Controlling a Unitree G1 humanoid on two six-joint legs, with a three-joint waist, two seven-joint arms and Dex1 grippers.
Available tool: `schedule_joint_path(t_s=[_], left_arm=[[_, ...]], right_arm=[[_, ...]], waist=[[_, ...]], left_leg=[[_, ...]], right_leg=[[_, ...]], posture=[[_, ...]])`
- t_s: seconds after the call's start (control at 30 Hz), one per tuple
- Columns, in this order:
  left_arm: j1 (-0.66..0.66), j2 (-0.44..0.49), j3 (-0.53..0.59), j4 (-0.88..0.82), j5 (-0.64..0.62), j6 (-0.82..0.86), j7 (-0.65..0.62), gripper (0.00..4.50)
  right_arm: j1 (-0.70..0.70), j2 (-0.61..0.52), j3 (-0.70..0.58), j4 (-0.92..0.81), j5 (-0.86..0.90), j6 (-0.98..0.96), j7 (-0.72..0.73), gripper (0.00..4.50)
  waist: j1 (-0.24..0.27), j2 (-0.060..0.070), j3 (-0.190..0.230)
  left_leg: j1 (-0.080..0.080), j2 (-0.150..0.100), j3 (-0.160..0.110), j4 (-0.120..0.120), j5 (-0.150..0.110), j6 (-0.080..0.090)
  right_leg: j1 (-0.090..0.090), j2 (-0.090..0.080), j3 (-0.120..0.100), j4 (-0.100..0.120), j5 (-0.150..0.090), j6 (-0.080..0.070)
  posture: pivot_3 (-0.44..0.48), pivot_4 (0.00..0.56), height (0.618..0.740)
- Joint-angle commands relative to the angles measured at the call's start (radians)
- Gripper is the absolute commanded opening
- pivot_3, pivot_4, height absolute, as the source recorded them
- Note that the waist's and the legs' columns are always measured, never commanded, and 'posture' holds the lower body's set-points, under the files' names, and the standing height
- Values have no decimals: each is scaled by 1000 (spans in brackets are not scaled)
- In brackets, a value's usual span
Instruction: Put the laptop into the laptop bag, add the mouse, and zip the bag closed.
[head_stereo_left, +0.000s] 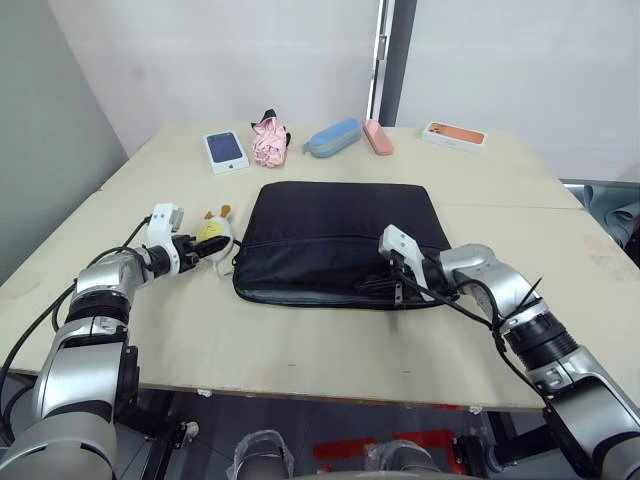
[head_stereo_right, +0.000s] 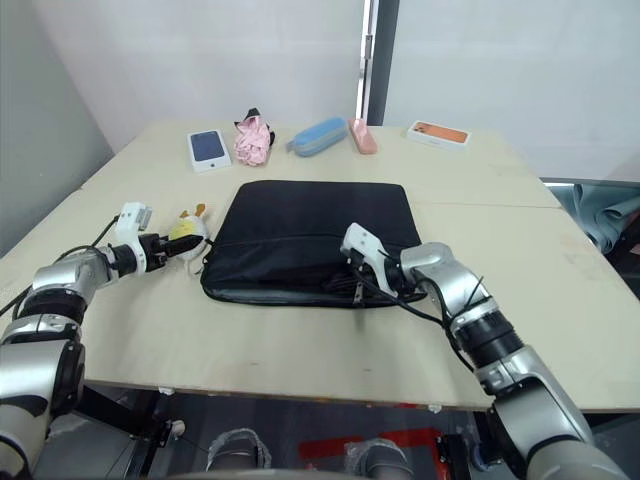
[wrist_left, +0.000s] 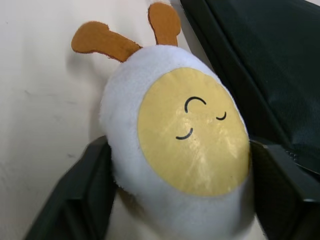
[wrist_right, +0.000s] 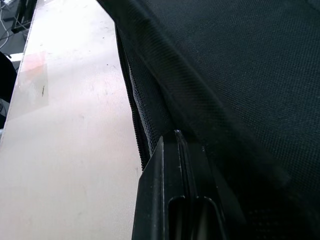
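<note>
The laptop bag (head_stereo_left: 340, 240) lies flat in the middle of the frame on the surface (head_stereo_left: 300, 350). The left hand (head_stereo_left: 212, 247), at the bag's left edge, grips the plush charm (wrist_left: 175, 150) between its fingers. The right hand (head_stereo_left: 400, 290) has its fingers pressed together at the bag's lower right edge.

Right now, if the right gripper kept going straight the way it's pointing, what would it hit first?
The bag. The right gripper sits at the bag's near edge by the zipper, fingers together and aimed into the black fabric. It looks as if it is already touching, though depth is unclear.
</note>
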Motion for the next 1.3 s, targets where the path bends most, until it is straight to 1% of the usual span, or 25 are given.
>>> schedule_joint_path(t_s=[0.03,0.1,0.17,0.23,0.3,0.37,0.4,0.47,0.53,0.67,0.87,1.03,1.13,1.17,1.3], left_arm=[[13,30,-3,-64,3,13,-68,1866],[35,63,2,-126,-6,46,-101,1190],[84,109,5,-242,-34,113,-167,528],[130,136,5,-345,-60,168,-210,528],[225,192,22,-527,-138,248,-310,528],[303,235,37,-661,-202,302,-382,528],[345,259,37,-709,-217,305,-417,528],[416,301,19,-768,-207,276,-464,528],[449,320,4,-791,-191,250,-475,528],[445,319,4,-800,-199,246,-468,528],[468,334,23,-817,-219,222,-515,528],[437,316,32,-782,-218,209,-476,528],[420,289,21,-772,-218,214,-441,528],[422,284,17,-775,-220,215,-439,528],[426,272,11,-781,-227,227,-434,528]], right_arm=[[10,5,-15,-25,11,5,-6,0],[11,4,-15,-28,13,6,-8,0],[11,3,-15,-27,13,5,-9,0],[10,1,-16,-25,13,4,-8,0],[10,-2,-15,-24,13,3,-6,0],[9,-4,-15,-20,12,1,-3,0],[7,-4,-15,-17,12,0,-2,0],[5,-4,-12,-12,10,-3,0,0],[0,-2,-11,-7,8,-4,2,0],[-8,1,-9,-6,7,-2,6,0],[-13,0,-9,-4,5,-2,11,0],[-14,-3,-12,-17,13,12,21,0],[-19,8,-50,-98,112,89,61,0],[-30,16,-71,-121,150,117,67,0],[-84,30,-121,-131,209,169,47,0]], waist=[[-1,0,0],[-3,0,0],[-6,0,0],[-7,0,0],[-8,1,0],[-10,1,1],[-9,1,1],[-10,1,1],[-12,2,1],[-12,2,1],[-16,2,1],[-17,2,1],[-16,2,1],[-15,5,3],[-18,6,4]], left_leg=[[0,0,0,0,0,0],[0,0,0,0,0,0],[0,0,0,-2,0,0],[0,1,1,-4,0,0],[0,0,1,-6,0,0],[0,0,2,-9,0,-1],[0,0,2,-10,0,0],[0,0,2,-11,0,0],[1,0,3,-12,0,0],[1,0,2,-12,0,0],[1,0,3,-12,0,0],[1,0,3,-13,0,0],[1,0,3,-13,0,0],[1,0,3,-13,0,0],[0,1,3,-13,0,0]], right_leg=[[0,0,0,0,0,0],[0,0,0,-1,0,0],[0,0,0,-2,0,0],[0,0,0,-4,0,0],[0,0,-1,-6,0,0],[0,0,-1,-9,0,0],[0,0,-1,-10,0,0],[0,0,-1,-11,0,0],[0,0,-1,-11,0,0],[0,0,-1,-11,0,0],[0,1,-1,-11,0,0],[0,1,-1,-13,0,0],[0,1,-1,-12,0,0],[0,1,-1,-12,0,0],[-1,2,-1,-12,0,0]], posture=[[0,150,740],[0,150,740],[0,150,740],[0,150,740],[0,150,740],[0,150,740],[0,150,740],[0,150,740],[0,150,740],[0,150,740],[0,150,740],[0,150,740],[0,150,740],[0,150,740],[0,150,740]])
